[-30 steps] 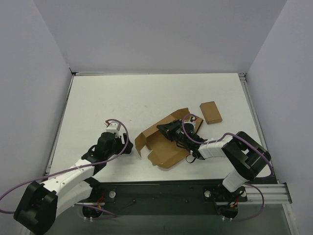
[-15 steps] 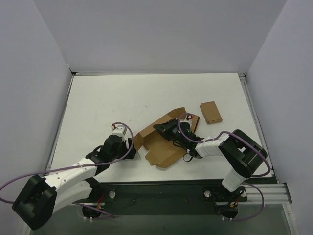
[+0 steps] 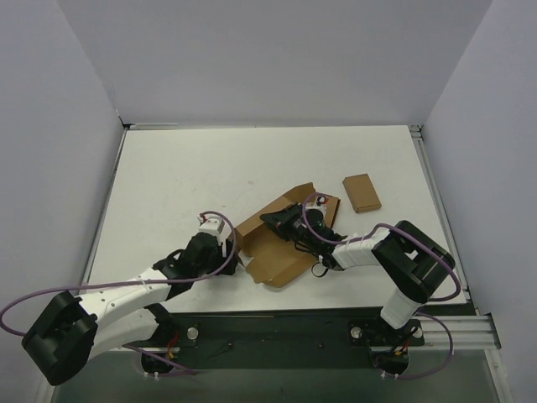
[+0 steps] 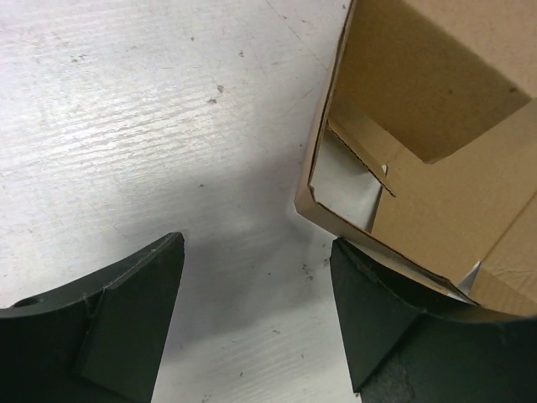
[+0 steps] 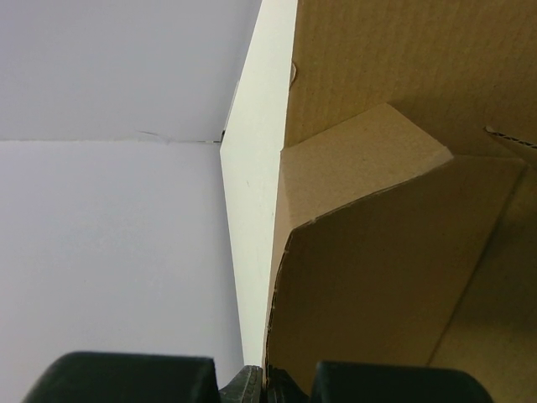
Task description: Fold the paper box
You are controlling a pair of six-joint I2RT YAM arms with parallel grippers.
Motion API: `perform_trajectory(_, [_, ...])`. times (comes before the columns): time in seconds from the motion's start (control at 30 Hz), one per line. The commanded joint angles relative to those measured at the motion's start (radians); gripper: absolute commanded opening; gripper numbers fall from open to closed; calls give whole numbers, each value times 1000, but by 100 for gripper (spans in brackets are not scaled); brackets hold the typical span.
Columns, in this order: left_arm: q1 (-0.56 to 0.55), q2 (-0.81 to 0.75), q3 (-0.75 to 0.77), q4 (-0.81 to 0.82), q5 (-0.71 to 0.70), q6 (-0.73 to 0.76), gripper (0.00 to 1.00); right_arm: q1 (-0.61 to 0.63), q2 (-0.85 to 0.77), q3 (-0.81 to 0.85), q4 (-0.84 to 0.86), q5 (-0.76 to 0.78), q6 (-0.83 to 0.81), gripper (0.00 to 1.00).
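The paper box [image 3: 277, 252] is a brown cardboard piece with raised flaps, lying near the table's front middle. My right gripper [image 3: 281, 222] lies on its side over the box and is shut on one upright flap [image 5: 377, 277], pinched at the flap's edge. My left gripper [image 3: 235, 252] is open, low on the table just left of the box. In the left wrist view the box's corner [image 4: 306, 206] sits just beyond my right finger [image 4: 377, 311], and bare table shows between the fingers.
A small brown cardboard box [image 3: 362, 192] lies to the right, behind the paper box. White walls enclose the table on three sides. A black rail [image 3: 277, 323] runs along the front edge.
My left gripper has slid right across the table up to the box's left edge. My right gripper has shifted slightly left with the flap, and the box has turned a little.
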Motion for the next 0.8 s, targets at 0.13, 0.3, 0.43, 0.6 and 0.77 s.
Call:
perform_trajectory(0.13, [-6,-19,16,-48,-148,-119,80,-10,20,19,15,-24,-17,0])
perform_trajectory(0.3, [-41,30,-31,22,-128,-179,80,-20,-1,2,0,-24,-36,0])
perform_trajectory(0.43, [-98,44,-91,177,-99,-167,79,-39,-12,-37,26,-23,-41,0])
perform_trajectory(0.6, [-119,38,-125,300,-102,-116,79,-59,-30,-62,35,-44,-38,0])
perform_trajectory(0.77, [-124,-6,-179,359,-68,-70,77,-68,-72,-79,0,-38,-50,0])
